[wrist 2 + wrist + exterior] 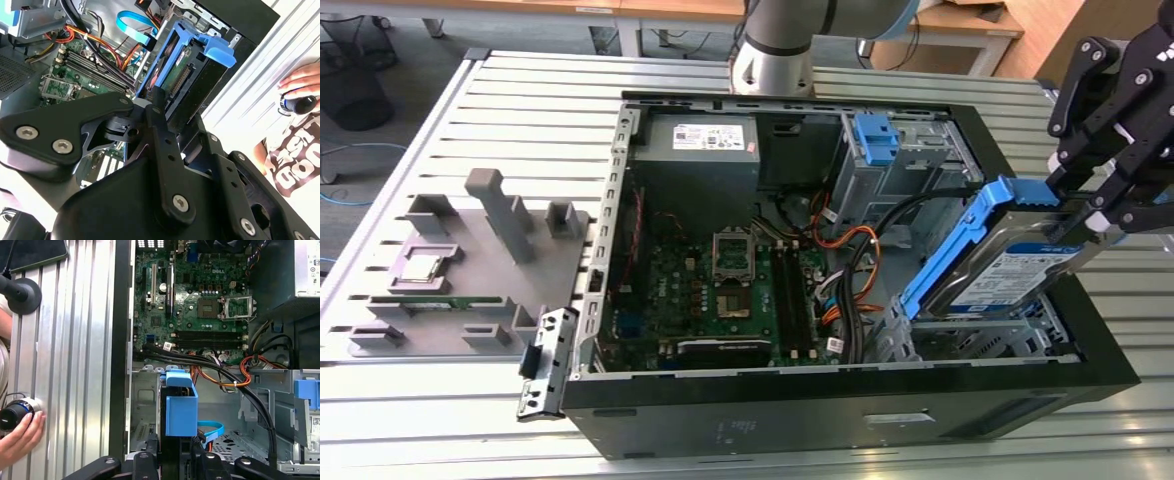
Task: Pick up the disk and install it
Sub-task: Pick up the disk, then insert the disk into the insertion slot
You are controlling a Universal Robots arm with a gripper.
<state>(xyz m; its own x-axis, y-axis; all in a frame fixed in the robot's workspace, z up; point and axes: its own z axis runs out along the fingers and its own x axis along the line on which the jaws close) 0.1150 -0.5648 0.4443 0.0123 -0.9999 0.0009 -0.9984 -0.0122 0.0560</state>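
exterior view: the gripper (1091, 212) is clamped on the upper end of the disk (1003, 268). the disk hangs tilted over the cage (987, 335) in the corner of the case (854, 400) on the exterior view's right, with its lower end at the cage mouth (i cannot tell whether it touches the rails). the tilt is my main worry. pushed down at this angle, the blue bracket could catch on the cage edge and jam, or the disk could pivot in the grip, since it is held by one end alone. the black and orange cables (854, 235) run just beside the cage and could get snagged or pinched. further off lie the board (720, 290), a second blue carrier (874, 135) in the upper bay, and a grey fixture (467, 250) on the table (520, 80) outside the case. in the first wrist view a person's hand (20, 432) rests on a knob (12, 415) near the case wall, close enough to mind.
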